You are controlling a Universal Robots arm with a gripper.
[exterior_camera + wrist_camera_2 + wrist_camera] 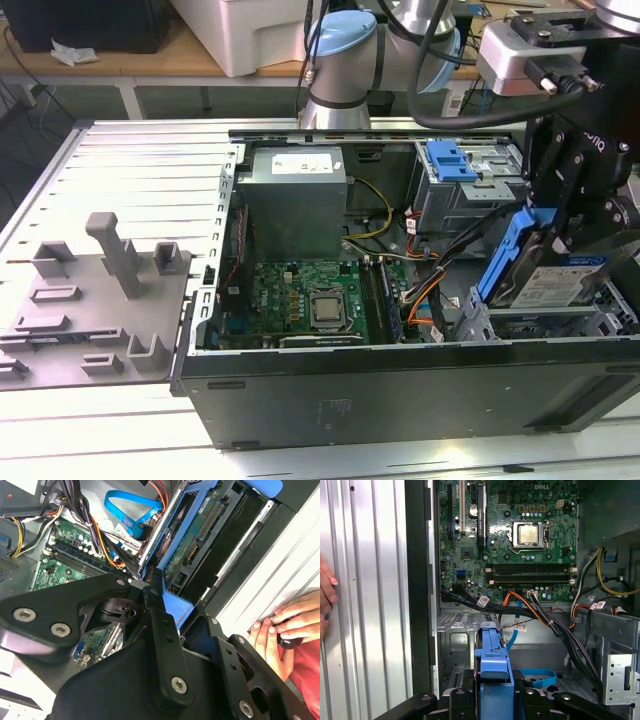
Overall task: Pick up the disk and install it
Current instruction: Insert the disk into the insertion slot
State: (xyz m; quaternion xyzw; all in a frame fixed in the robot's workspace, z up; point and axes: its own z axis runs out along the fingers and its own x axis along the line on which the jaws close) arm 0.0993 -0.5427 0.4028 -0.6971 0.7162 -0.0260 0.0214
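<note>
In the exterior view the disk [553, 283], a silver drive with a white-and-blue label in a blue carrier, hangs tilted on edge over the metal bay [500, 322] at the case's right end. My gripper [556, 222] is shut on the carrier's upper edge. Both wrist views show the black fingers [457, 698] clamped on either side of the blue carrier [493, 666]. The second wrist view shows the disk's [199, 539] green circuit side. The blue latch piece [449, 160] lies on top of the drive cage farther back.
The open computer case [400, 385] lies on a ribbed metal table [140, 160], with motherboard [520, 535], cables [425, 290] and power supply [298, 205] inside. A grey fixture [100, 290] sits at the exterior view's left. A person's hand [287, 625] rests on the table beside the case.
</note>
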